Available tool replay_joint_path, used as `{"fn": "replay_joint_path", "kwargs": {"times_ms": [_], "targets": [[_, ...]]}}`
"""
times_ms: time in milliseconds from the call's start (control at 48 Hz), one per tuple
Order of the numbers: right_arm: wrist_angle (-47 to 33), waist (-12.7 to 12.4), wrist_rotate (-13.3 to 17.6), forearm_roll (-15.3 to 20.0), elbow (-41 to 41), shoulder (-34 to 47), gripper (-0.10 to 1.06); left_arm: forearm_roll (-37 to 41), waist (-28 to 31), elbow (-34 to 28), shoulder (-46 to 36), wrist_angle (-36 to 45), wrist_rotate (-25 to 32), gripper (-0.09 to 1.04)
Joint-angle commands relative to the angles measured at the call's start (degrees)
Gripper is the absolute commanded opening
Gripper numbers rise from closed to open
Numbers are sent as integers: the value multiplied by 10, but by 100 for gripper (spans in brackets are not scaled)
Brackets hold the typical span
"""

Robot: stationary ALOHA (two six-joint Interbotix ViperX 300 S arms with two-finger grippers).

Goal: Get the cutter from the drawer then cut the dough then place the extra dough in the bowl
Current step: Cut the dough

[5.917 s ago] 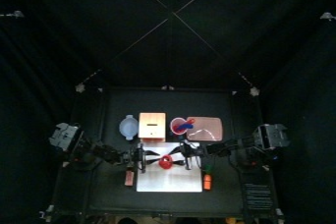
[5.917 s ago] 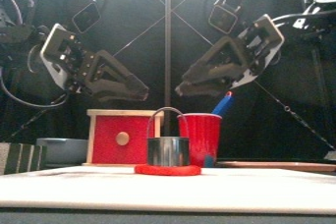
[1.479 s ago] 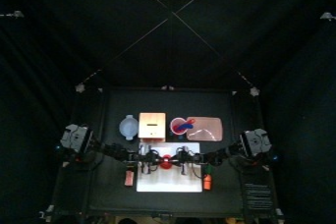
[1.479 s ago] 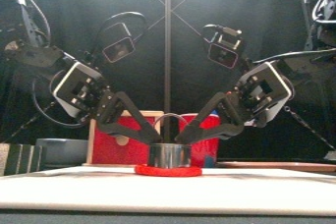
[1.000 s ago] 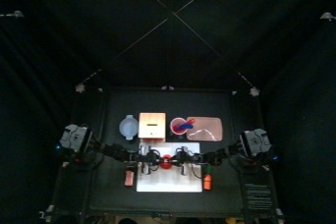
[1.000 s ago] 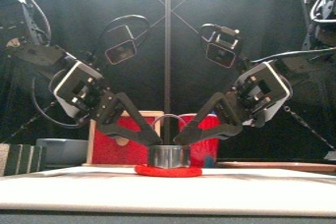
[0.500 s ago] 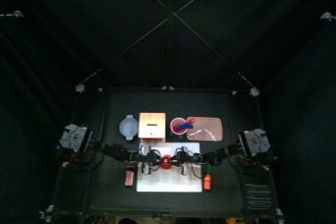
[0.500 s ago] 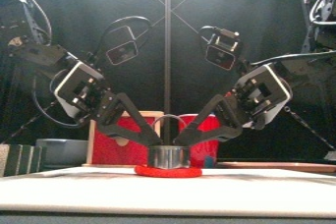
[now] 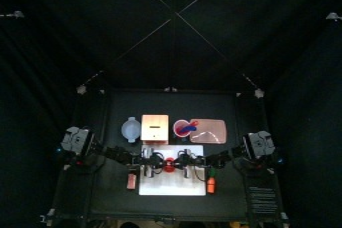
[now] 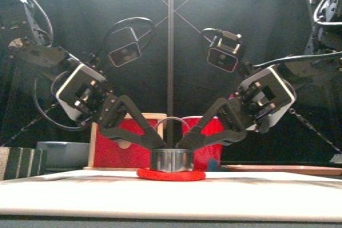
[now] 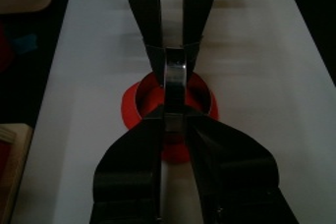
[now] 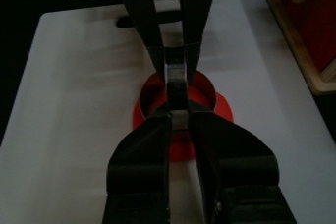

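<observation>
**A:** What are the claws doing?

**B:** The left claw [image 10: 150, 144] and the right claw [image 10: 195, 144] are meeting low over the middle of the board [image 10: 80, 190]. Each has its jaws drawn nearly together. Each seems to be nipping the handle of the cutter [image 10: 170, 158], one from either side.

**A:** Why both at once?

**B:** I'm judging that they are pressing it down evenly, so the rim is biting through all round without tipping.

**A:** And where is it standing?

**B:** It is standing upright on the dough [image 10: 170, 173], a red disc lying flat on the board. A margin of dough is showing outside the cutter.

**A:** What about the containers?

**B:** The bowl [image 9: 130, 128] is sitting behind the board to the left, well apart from the dough. I'm seeing nothing red in it, so the extra is not yet there. The box [image 9: 155, 126] is standing just beside the bowl, and I cannot tell whether its drawer is shut. The tray [image 9: 217, 132], right of the box, is empty.
</observation>
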Motion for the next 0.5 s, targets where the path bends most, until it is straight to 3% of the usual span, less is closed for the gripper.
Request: {"fn": "replay_joint_path", "kwargs": {"times_ms": [21, 333, 500], "targets": [[21, -20, 2, 3, 3, 26, 46, -2, -4, 15, 47, 46, -4, 58], [27, -20, 1, 2, -3, 24, 46, -1, -4, 10, 44, 49, -2, 58], [43, -18, 3, -23, -16, 12, 46, 0, -2, 2, 26, 46, 0, 61]]}}
